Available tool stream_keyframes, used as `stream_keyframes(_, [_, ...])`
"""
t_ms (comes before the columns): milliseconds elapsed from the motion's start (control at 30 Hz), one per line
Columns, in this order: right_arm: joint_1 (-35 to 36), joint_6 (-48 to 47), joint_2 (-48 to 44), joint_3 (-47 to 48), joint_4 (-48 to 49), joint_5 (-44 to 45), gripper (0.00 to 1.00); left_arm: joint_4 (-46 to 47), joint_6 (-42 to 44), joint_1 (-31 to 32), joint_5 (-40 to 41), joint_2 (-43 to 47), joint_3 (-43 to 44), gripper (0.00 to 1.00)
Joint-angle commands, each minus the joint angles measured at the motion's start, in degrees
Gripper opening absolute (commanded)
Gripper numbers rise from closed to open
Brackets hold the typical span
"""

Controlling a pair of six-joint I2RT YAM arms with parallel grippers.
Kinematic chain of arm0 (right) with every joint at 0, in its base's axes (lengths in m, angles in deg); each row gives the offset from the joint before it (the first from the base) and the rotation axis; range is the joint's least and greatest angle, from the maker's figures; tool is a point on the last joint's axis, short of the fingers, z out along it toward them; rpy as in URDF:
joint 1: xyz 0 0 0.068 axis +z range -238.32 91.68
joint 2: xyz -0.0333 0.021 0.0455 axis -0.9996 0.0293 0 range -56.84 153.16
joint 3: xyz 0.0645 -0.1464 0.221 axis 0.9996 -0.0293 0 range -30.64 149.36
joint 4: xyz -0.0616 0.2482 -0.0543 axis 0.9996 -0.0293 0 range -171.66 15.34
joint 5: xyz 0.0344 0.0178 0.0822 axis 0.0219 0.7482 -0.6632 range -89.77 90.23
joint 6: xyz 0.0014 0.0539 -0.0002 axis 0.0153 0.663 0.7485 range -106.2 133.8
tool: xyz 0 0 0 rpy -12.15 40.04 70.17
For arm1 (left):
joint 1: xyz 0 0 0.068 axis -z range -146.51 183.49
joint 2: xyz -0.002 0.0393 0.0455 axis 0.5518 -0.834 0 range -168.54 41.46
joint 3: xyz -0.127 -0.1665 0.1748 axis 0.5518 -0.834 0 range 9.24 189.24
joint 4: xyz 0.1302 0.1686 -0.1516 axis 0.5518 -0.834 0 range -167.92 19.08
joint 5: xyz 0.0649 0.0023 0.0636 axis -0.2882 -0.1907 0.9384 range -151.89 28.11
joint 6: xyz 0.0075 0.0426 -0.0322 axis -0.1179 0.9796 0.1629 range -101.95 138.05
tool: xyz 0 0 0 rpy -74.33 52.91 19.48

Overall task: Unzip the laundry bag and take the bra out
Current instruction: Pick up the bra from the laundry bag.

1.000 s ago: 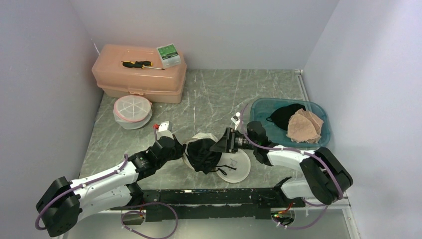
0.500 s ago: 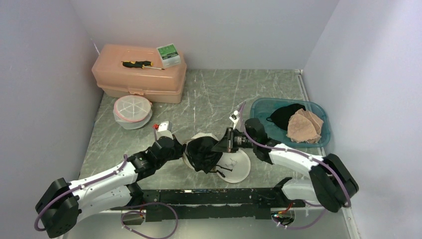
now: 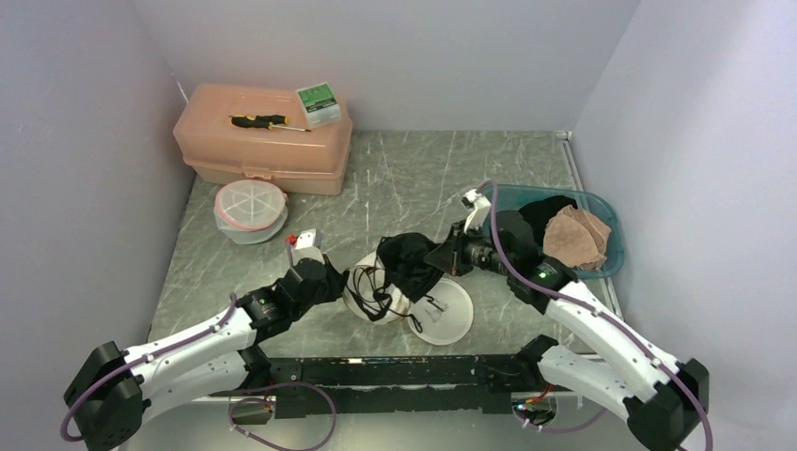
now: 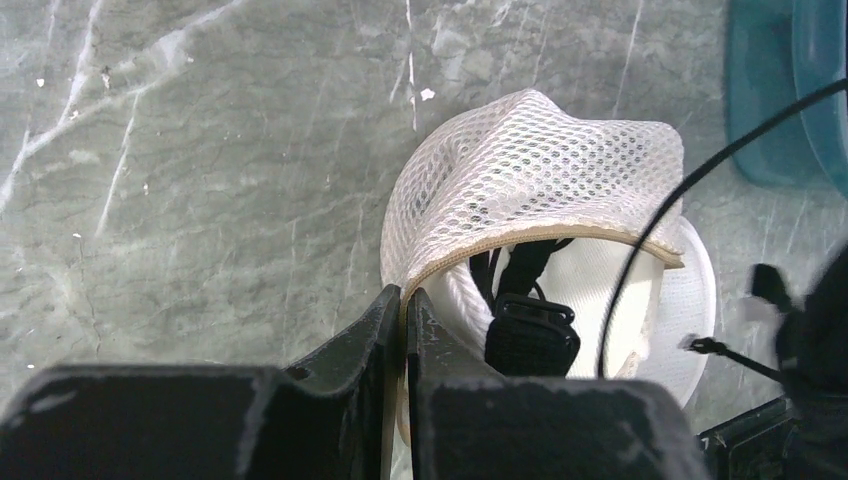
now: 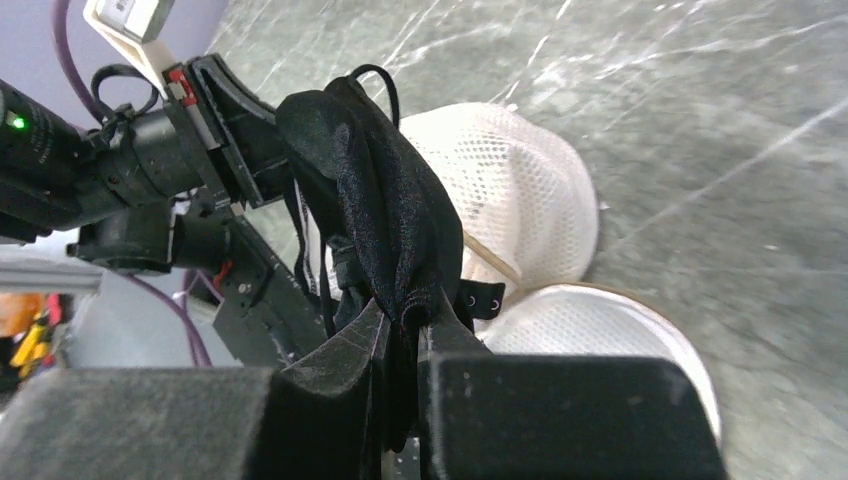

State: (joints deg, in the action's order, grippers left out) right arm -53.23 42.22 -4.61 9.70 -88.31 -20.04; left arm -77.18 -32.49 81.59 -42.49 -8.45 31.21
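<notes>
bra between the right fingers

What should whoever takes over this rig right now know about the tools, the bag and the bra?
Grips: the left tool is shut on the rim of the laundry bag, holding it in place. The right tool is shut on the bra, raised above the bag.
Done: the bag is open and the bra's cups are out.
Left: the straps hang down into the opening. Pull them clear, then set the bra down.
</notes>
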Motion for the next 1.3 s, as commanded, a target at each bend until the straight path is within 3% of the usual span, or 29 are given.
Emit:
stream_keyframes(0, [0.12,-4.87,-6.19,8.28,-7.75,9.41,0.0,-1.83,-1.19,0.05,1.57,0.9,1.48,0.11])
stream_keyframes(267, [-0.02,-7.67,-9.71,23.39,-22.97,28.74,0.0,-4.39,-2.26,0.03,2.93,1.64,2.28,0.11])
stream_keyframes(467, [0.01,-5.41,-14.81,29.45,-23.96,48.07,0.0,-6.09,-2.49,0.03,4.83,2.54,2.82,0.11])
stream_keyframes(633, [0.06,-6.22,-17.33,32.91,-21.27,57.26,0.0,-6.26,-2.53,0.03,5.96,2.79,2.74,0.11])
stream_keyframes(967, [0.1,-8.51,-17.39,35.43,-19.82,64.51,0.0,-5.73,-2.69,0.02,6.37,1.37,3.18,0.11])
stream_keyframes(1267, [0.1,-9.2,-19.45,25.39,-14.91,69.37,0.0,-2.97,-2.64,0.07,5.04,-1.19,3.13,0.11])
